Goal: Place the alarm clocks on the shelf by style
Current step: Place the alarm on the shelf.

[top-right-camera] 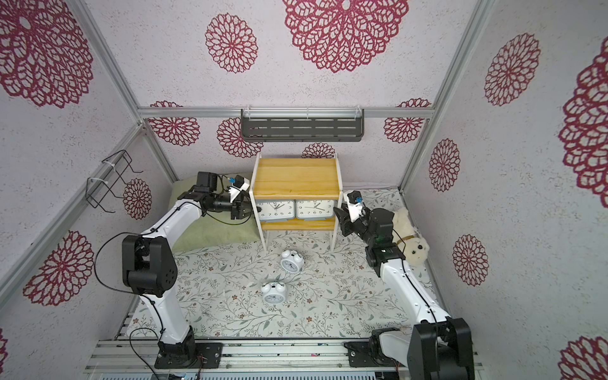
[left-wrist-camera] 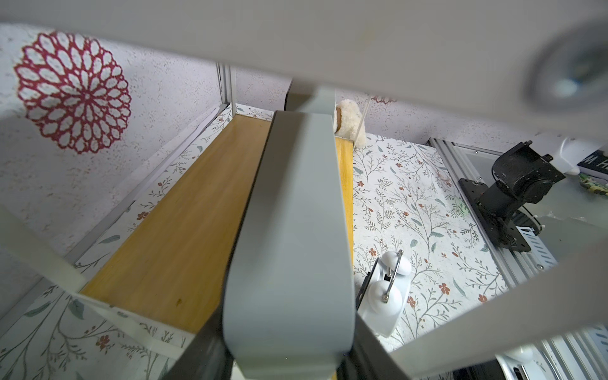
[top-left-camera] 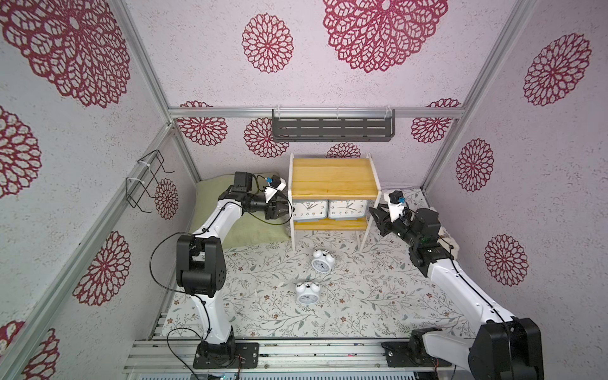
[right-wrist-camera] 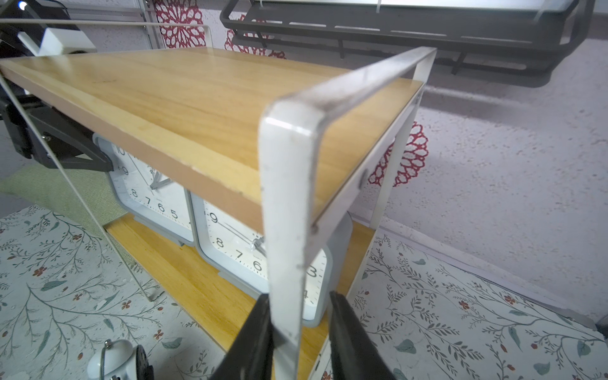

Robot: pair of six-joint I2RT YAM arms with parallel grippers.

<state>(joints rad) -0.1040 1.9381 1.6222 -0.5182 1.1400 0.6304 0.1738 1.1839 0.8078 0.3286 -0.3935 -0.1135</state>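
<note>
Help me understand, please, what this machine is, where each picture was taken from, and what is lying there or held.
These are two white robot arms on a rail, each ending in a two-fingered gripper. Two pictures look down from one overhead camera pair; the other two come from cameras on the arms' wrists, looking along the fingers. On the flowered cloth stands a small wooden shelf, with the left grey clock and the right grey clock side by side on its lower board. The nearer round clock and the farther round clock rest on the cloth in front. The left gripper straddles the left grey clock; whether it grips, I cannot tell. The right gripper is open at the shelf's right frame, holding nothing.
</note>
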